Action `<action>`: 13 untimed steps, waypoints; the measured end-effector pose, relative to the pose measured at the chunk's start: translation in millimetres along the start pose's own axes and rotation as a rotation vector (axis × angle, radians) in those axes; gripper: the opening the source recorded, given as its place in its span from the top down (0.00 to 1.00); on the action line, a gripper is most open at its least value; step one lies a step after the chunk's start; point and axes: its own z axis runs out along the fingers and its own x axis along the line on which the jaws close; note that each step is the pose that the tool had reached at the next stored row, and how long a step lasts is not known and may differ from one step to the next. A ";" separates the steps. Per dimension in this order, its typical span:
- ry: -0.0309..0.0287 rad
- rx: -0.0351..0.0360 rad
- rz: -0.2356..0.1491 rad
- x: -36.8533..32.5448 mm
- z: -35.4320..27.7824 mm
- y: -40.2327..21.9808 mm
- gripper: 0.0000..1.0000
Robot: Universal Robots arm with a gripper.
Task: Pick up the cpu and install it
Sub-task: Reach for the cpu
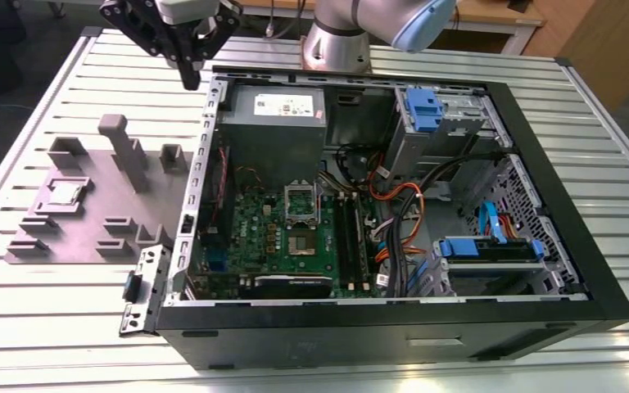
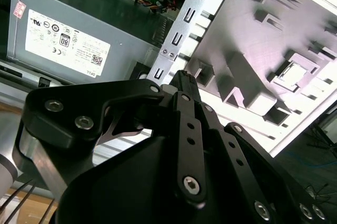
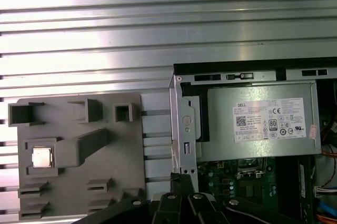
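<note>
- The cpu [image 1: 63, 193] lies flat in a square pocket of the grey tray [image 1: 30, 250], at the exterior view's left, on the ribbed bench [image 1: 63, 327]. In the first wrist view the cpu [image 3: 41, 157] has its silvery top facing up.
- Just beside that pocket, toward the exterior view's right, a tall post [image 1: 131, 160] rises from the tray. I judge it the main obstacle, so a descent straight from above is safer than a slanted one.
- The claw [image 1: 191, 74] hangs high, near the back corner of the open computer case [image 1: 402, 332] and well apart from the cpu. Its fingers are pressed together and carry nothing.
- In my judgement the step in hand is the approach to the cpu. To do it well, the claw should spread before it goes down, turn square to the chip's edges, and take it by two opposite sides without tilting it.
- Inside the case, the socket [image 1: 301, 201] sits on the green motherboard [image 1: 251, 233]. Its frame is open, as I can tell from here.
</note>
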 end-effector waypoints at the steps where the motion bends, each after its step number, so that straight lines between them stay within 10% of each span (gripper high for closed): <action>1: 0.0000 0.0000 0.000 1.0 0.0 -0.1 0.89; 13: 0.0000 0.0000 0.000 6.0 -0.1 -0.4 0.89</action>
